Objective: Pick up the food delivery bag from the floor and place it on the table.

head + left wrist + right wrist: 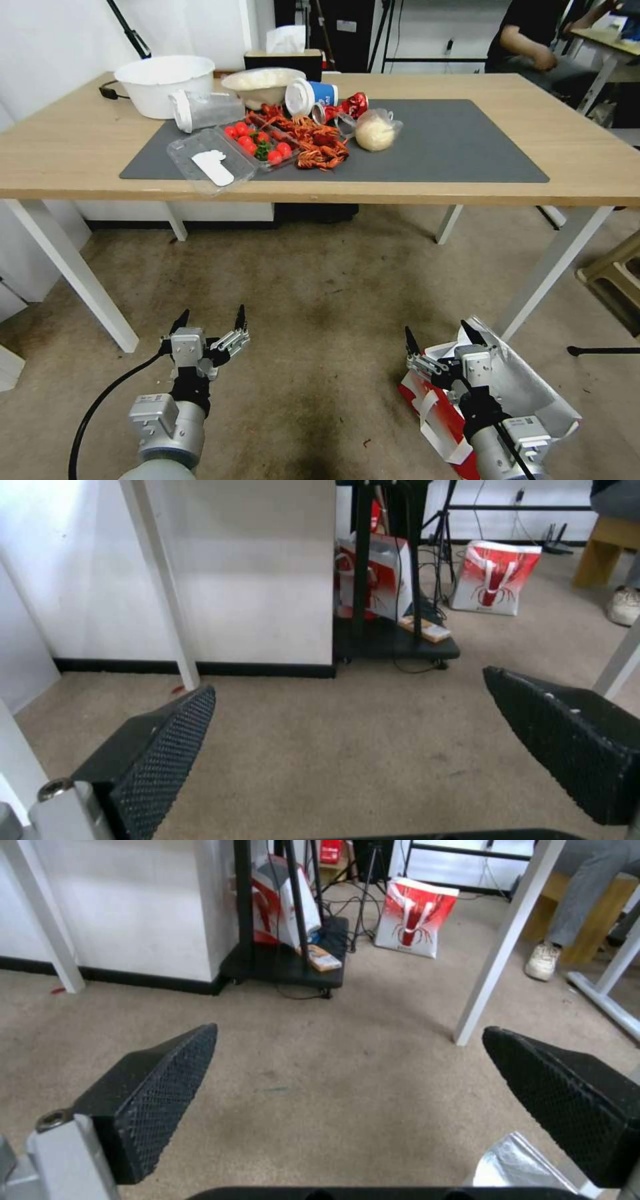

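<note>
My right tool point(435, 339) hangs low over the floor point(320, 293) at the near right, its fingers point(167, 1080) spread wide with nothing between them. The food delivery bag point(527, 393) lies on the carpet directly beneath and behind that tool, tipped on its side, red panel and white handles toward me, its silver lining showing at the edge of my right wrist view. My left tool point(210, 320) hovers at the near left over bare carpet, likewise wide open and empty. The bench point(67, 153) stands farther off across the scene, a white bowl on its bare wood, its dark grey mat point(453, 147) carrying a tray of tomatoes point(257, 143), crayfish point(317, 143) and a bagged bun point(375, 131).
</note>
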